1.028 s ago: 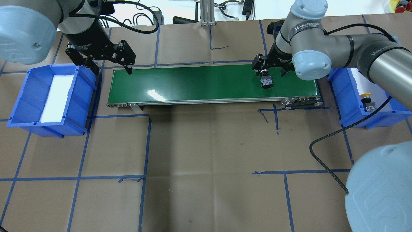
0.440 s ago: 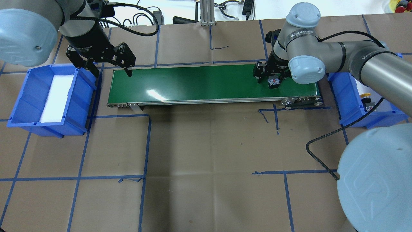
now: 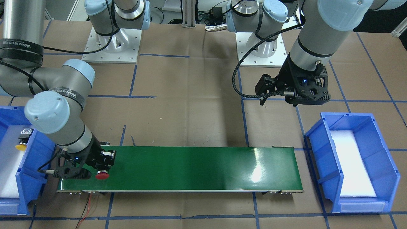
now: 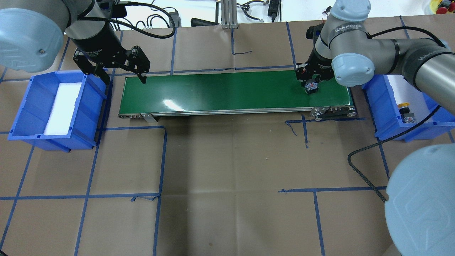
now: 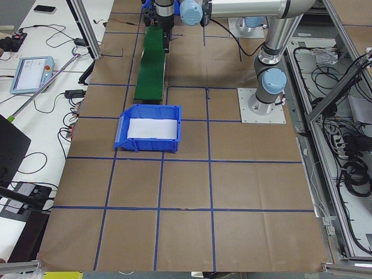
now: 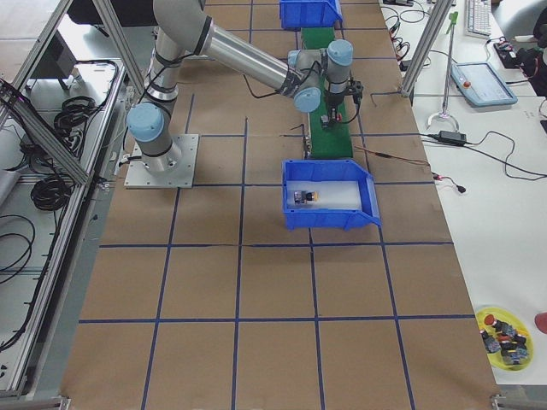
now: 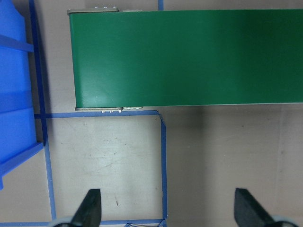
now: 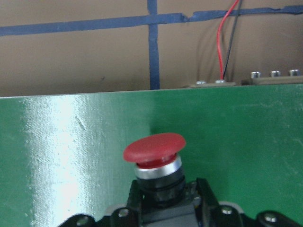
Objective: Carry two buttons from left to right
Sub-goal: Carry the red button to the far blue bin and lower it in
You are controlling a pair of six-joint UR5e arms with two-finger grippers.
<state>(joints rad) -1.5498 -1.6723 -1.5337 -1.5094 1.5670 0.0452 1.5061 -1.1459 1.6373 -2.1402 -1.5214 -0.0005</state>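
The right gripper [image 4: 311, 83] is closed on the black body of the red button [image 8: 155, 147]. The mushroom cap projects beyond the fingers. This button is over the right end of the green conveyor belt [image 4: 220, 89]; whether it touches the belt surface cannot be determined.

The yellow button [image 4: 405, 106] lies inside the right blue bin [image 4: 382, 110], which stands just beyond the belt's right end.

The left gripper [image 4: 124, 78] hangs above the table [image 4: 227, 160], near the belt's left end and the left blue bin [image 4: 21, 106]. Its 2 fingers are spread wide and hold nothing. A white foam liner [image 4: 64, 105] lies in the left blue bin.
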